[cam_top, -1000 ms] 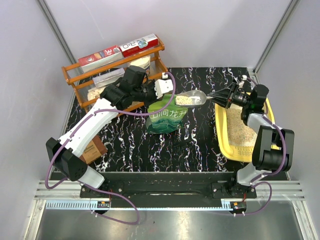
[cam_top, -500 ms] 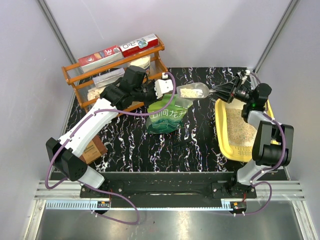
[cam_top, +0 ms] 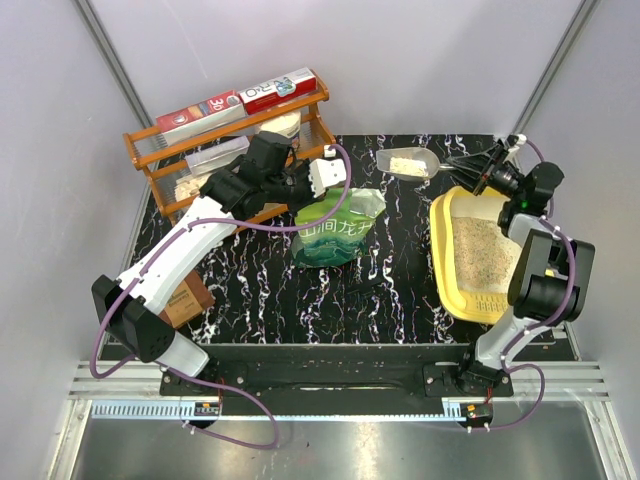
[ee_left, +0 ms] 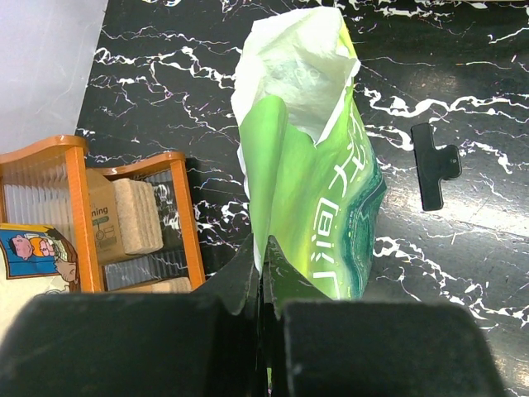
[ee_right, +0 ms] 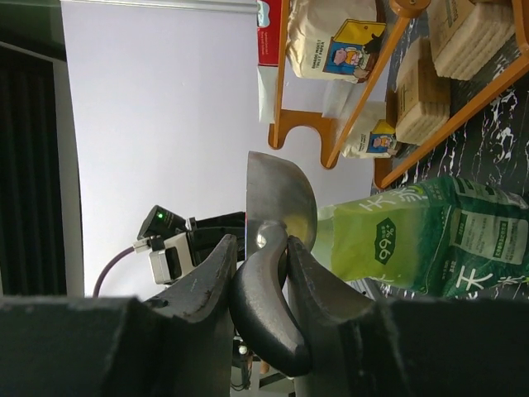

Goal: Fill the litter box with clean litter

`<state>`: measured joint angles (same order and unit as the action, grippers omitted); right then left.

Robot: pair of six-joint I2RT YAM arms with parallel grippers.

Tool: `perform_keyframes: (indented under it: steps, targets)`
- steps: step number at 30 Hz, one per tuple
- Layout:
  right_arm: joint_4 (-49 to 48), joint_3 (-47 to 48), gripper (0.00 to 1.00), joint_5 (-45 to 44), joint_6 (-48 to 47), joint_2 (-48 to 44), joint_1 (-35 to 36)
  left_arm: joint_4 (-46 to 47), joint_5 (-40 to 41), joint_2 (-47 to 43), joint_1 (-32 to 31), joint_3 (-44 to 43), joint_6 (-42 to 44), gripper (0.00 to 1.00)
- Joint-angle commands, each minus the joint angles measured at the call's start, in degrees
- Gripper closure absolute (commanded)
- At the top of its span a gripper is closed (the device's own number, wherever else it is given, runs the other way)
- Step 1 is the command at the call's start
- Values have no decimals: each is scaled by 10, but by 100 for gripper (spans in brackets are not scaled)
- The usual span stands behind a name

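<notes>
Top external view, stock-take.

- **Litter box** [cam_top: 462,305]: at the right of the table, part-filled. A thin bed of clean litter [cam_top: 482,250] covers much of its floor. More loads are judged needed.
- **Scoop** [cam_top: 412,164]: loaded and level, just off the box's far-left corner, not yet tipped.
- **Right gripper** [ee_right: 263,273]: clamped on the scoop's handle.
- **Left gripper** [ee_left: 263,277]: pinched together on the top edge of the green pouch [cam_top: 335,232], holding it upright and open at mid-table.
- **Change over the last second:** the scoop has been carried from above the pouch mouth, far and right, towards the box. The pouch and left arm have not moved.
</notes>
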<state>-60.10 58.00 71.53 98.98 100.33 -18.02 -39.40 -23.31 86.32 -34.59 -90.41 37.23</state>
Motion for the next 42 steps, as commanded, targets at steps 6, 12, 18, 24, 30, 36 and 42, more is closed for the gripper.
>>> perform_keyframes:
  steps: [6, 12, 18, 24, 30, 36, 42]
  targets:
    - [92, -47, 100, -3, -76, -146, -85, 42, -32, -20, 1, -40, -23, 100]
    - [132, -70, 100, 5, -100, -206, -149, 52, -52, -17, 0, -37, -47, 100]
    - [363, -72, 100, -2, -278, -288, -256, 61, -73, -13, -4, -39, -71, 100]
    - [545, -82, 100, -13, -437, -340, -323, 69, -96, -12, -7, -39, -81, 100]
    - [737, -34, 100, -69, -612, -349, -352, 70, -108, -16, -7, -42, -76, 100]
    - [906, 36, 100, -182, -809, -362, -354, 70, -117, -20, -7, -31, -67, 100]
    - [1001, 76, 100, -303, -931, -380, -354, 74, -134, -13, -7, -32, -62, 100]
